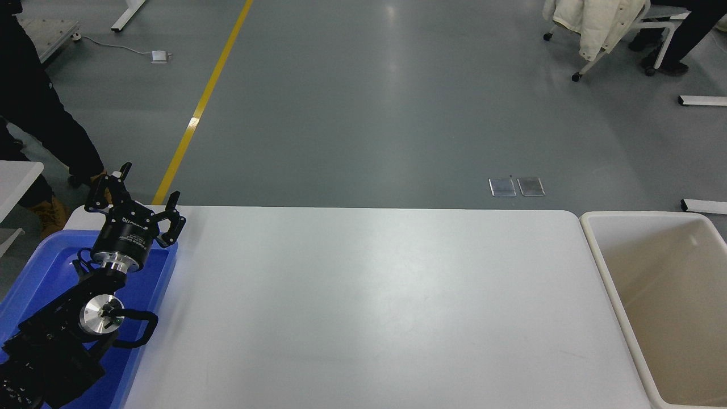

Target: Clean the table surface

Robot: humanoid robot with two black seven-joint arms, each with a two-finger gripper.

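Note:
The table surface (369, 307) is a wide smooth white tabletop with rounded far corners, filling the lower middle of the head view. No loose object shows on it. My left gripper (133, 196) is parked at the lower left over the blue tray, its black fingers (173, 203) spread open and empty. My right arm and gripper are out of view.
A blue plastic tray (34, 272) lies at the table's left end under the left arm. A cream rimmed bin (596, 244) stands past the table's right end. A person's dark legs (51, 125) stand at the far left. A chair with a white coat (590, 28) is at the far right.

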